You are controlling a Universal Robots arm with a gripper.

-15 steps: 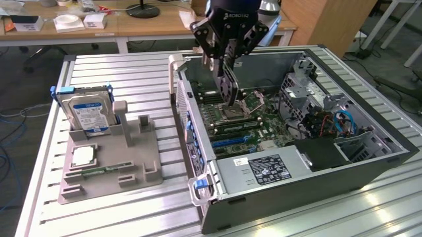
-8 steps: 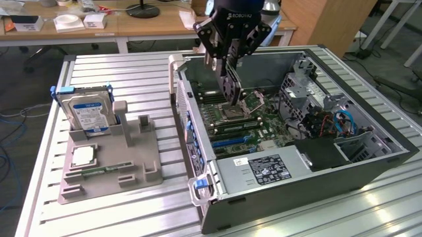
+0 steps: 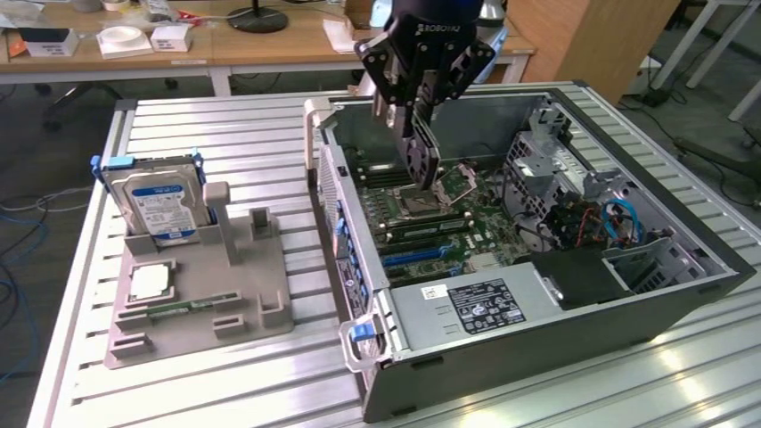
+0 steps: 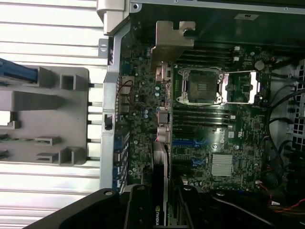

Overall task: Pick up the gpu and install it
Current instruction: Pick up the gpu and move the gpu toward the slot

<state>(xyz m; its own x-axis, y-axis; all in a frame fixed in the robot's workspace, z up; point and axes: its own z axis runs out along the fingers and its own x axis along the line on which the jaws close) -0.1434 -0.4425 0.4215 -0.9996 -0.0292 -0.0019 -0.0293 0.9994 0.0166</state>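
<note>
The black claw is clamped on the thin dark gpu card with a silver bracket, held upright over the green motherboard inside the open grey computer case. Beside the case, on the slatted metal worktop, a grey holder carries a blue-labelled hard drive. A wooden worktop stands behind.

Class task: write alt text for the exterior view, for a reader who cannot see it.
A robot gripper holds the gpu upright over the motherboard inside an open computer case lying on a slatted metal table. On the exterior view's left, a grey holder carries a hard drive with a blue-and-white label, standing on edge.
</note>
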